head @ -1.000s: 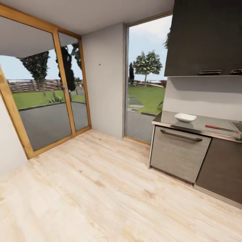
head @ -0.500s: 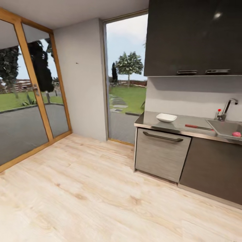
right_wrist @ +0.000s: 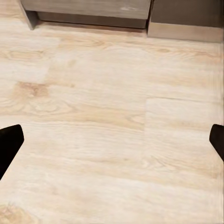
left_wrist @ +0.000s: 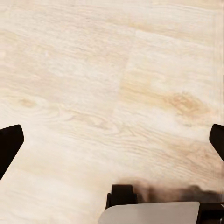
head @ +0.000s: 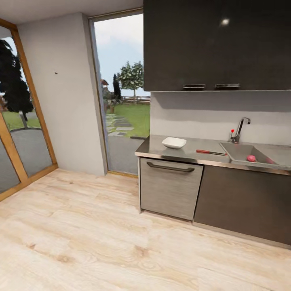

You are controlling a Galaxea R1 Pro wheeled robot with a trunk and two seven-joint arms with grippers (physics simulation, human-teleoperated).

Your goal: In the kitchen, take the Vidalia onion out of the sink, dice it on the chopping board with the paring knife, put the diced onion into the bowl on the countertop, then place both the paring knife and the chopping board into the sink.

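Pale wood planks cover the floor [head: 101, 238] ahead of you, running up to a kitchen unit on the right of the head view. Along its top lies the dark grey desk [head: 190, 152] with a thin metallic front edge. The white bowl [head: 174, 142] sits on the left part of the desk, near the far edge. To its right, well apart from it, the paring knife [head: 210, 152] lies flat with its red handle toward the bowl. Just beside the knife's blade end begins the sink [head: 242, 153], a steel basin with a chrome tap [head: 241, 128] and a small red knob at its far rim. Inside the basin rests a small pinkish-red round thing, probably the Vidalia onion [head: 251, 158], though it is too small to tell for sure. Below the desk you see a grey front panel with a long dark handle [head: 170, 167], and dark cabinets [head: 218, 44] hang above. Tall glass doors on the left show grass and trees.

Your left tool [left_wrist: 112, 144] points down at bare floor, its two dark fingertips [left_wrist: 9, 144] spread wide at the picture's edges, holding nothing. Your right tool [right_wrist: 112, 144] is equally wide and empty over the planks, with the base of the cabinets at the far side of its view.
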